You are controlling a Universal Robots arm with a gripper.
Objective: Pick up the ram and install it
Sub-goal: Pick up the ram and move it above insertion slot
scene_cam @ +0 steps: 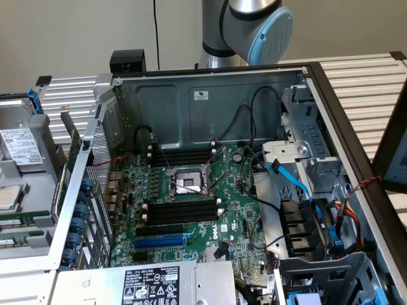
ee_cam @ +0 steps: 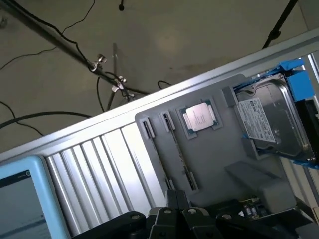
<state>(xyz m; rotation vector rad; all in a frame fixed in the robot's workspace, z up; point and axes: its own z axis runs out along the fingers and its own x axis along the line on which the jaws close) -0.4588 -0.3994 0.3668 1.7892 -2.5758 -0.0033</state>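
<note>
Arm [scene_cam: 248,28] stands behind the open computer case [scene_cam: 191,101]. Gripper [ee_cam: 177,199] clenched, poised over the gray tray [ee_cam: 214,159] on the slatted bench [ee_cam: 99,169], near the tray's long slot. Ram [scene_cam: 22,220] lies in the tray at the exterior view's left, beside the CPU [ee_cam: 200,118] and hard drive [ee_cam: 269,119]. Case wall separates tray from motherboard [scene_cam: 191,190].

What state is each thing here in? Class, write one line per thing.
Computer case: open, side panel off.
Black memory slots: empty.
Ram: lying in the tray, not installed.
Processor chip: seated in its tray recess.
Hard drive: held in its blue carrier.
Gripper: jaws shut.
</note>
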